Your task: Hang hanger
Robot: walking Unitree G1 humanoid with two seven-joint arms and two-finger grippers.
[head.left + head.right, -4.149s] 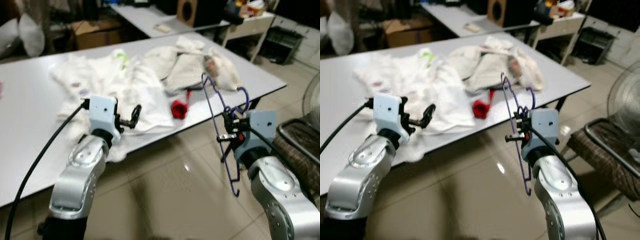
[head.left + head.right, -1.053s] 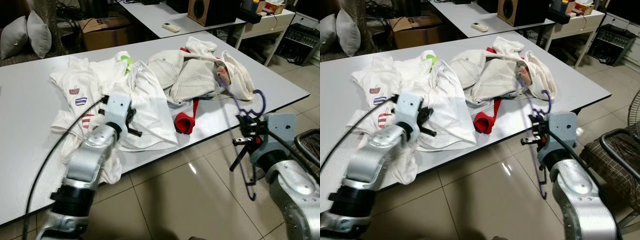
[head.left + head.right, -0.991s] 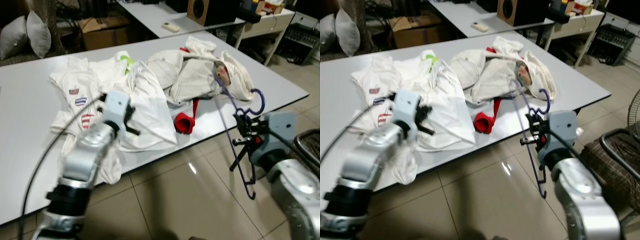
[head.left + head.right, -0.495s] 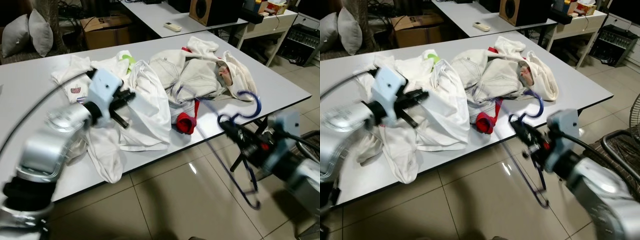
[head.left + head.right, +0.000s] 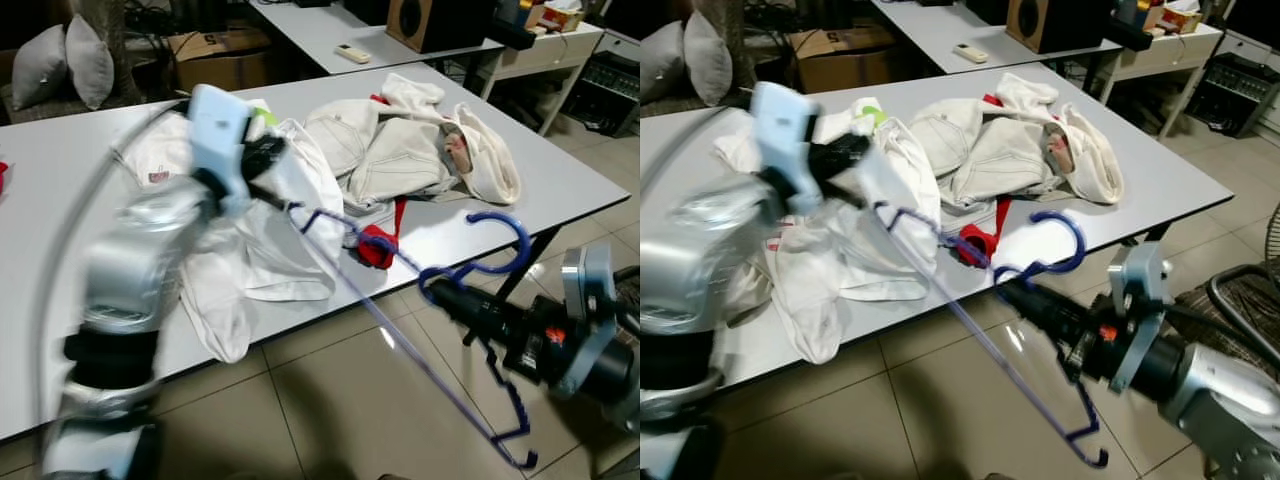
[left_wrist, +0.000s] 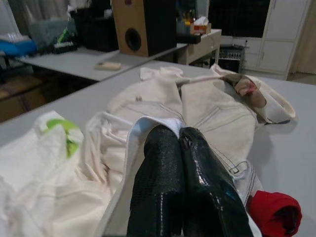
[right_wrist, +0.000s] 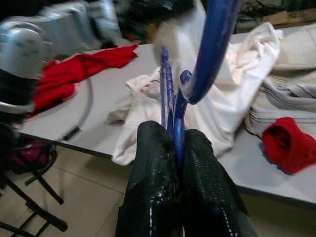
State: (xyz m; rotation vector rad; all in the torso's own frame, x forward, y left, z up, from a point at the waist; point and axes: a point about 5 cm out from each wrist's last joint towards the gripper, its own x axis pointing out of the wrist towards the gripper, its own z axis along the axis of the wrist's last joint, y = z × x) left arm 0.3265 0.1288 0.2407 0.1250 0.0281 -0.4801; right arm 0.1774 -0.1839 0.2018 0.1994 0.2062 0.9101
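R gripper [image 7: 175, 143] clamps blue hanger [image 5: 470, 270] | L gripper [image 6: 180, 136] pinches white shirt [image 5: 290, 230], arm blurred

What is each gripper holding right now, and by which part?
The right gripper clamps the blue hanger at its neck below the hook. The left gripper pinches the white shirt at its edge.

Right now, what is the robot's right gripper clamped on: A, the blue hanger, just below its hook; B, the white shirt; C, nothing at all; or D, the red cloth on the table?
A: the right gripper is shut on the blue hanger just below its hook, while the left gripper pinches the white shirt and the red cloth lies untouched on the table.
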